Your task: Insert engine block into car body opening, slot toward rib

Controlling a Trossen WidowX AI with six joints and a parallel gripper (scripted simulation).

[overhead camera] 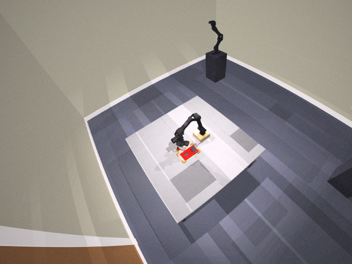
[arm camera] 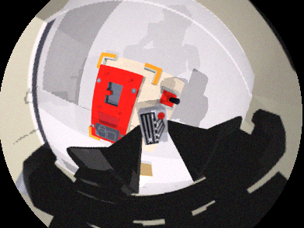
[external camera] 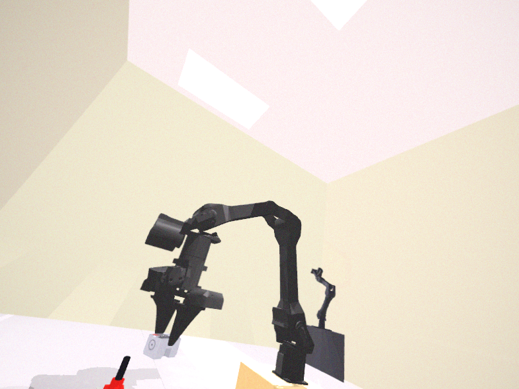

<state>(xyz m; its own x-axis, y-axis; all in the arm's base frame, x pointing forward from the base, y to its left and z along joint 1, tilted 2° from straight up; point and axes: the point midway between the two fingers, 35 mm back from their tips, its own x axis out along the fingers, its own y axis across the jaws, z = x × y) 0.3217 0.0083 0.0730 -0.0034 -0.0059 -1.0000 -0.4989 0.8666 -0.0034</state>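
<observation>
One broad white table [overhead camera: 147, 147] [external camera: 209, 366] [arm camera: 217, 50] stands under my work. My black arm [overhead camera: 186, 125] [external camera: 288, 268] rises from a tan block [overhead camera: 201, 138] [external camera: 253, 378] on it, arches over and points its end down. A pale board [arm camera: 149, 91] lies flat on the table, with orange corner brackets [overhead camera: 183, 161] [arm camera: 157, 74] around the red car body [overhead camera: 193, 154] [arm camera: 128, 97]. That body lies upright, and its opening [overhead camera: 187, 154] [arm camera: 114, 95] shows a grey floor, with a small red rib jutting in from one side.

My gripper [overhead camera: 183, 143] [external camera: 163, 337] [arm camera: 153, 126] is partly open, its two fingers closed on opposite sides of the engine block [external camera: 153, 346] [arm camera: 148, 124]. I have that grey block pinched at the fingertips, its striped top and red round spot facing my wrist. It is outside the opening, off to one side of the car body; from these angles I can't quite judge how high it sits above the board.

Near it, on the board, stands a small red piece [external camera: 114, 384] [arm camera: 167, 97] with a black stick [external camera: 122, 368] [arm camera: 174, 101] rising from it.
</observation>
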